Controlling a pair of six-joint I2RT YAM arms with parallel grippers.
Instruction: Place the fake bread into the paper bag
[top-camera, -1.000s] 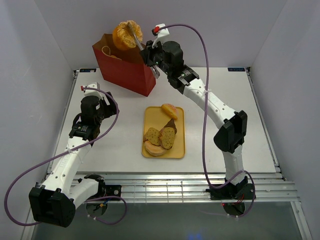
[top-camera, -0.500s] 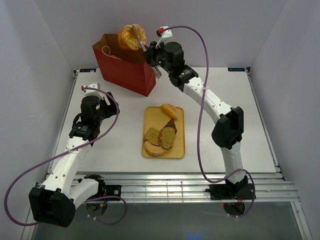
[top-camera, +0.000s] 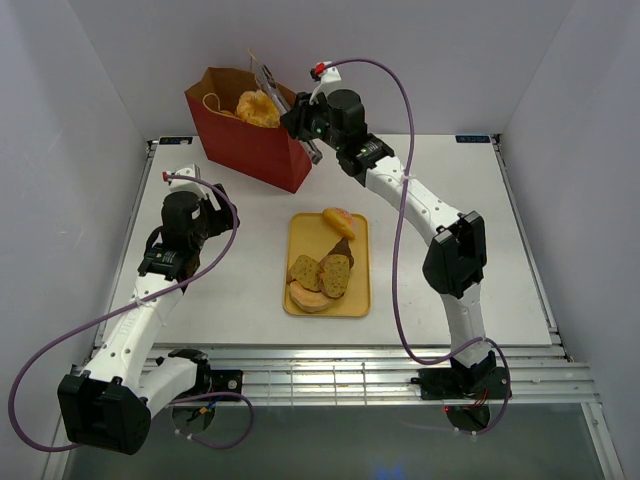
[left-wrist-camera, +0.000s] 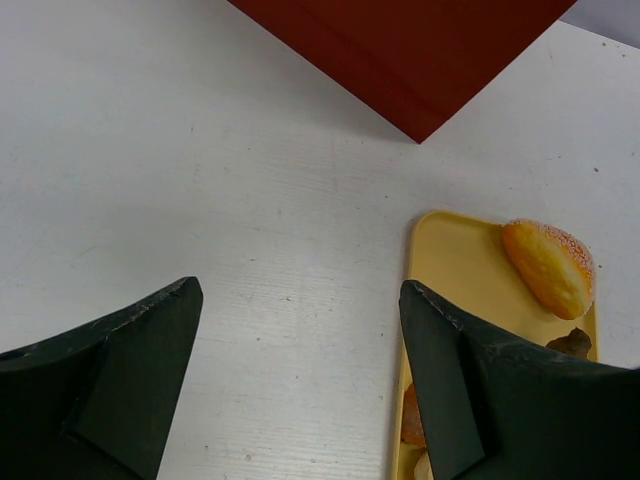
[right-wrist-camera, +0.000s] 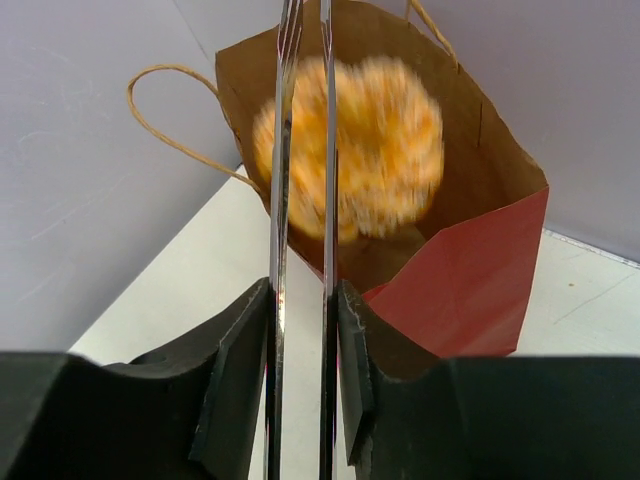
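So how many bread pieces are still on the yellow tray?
5, as far as visible: a sugared roll at the tray's far end, a dark piece, two speckled slices, and a pale bun partly underneath. More may be hidden.
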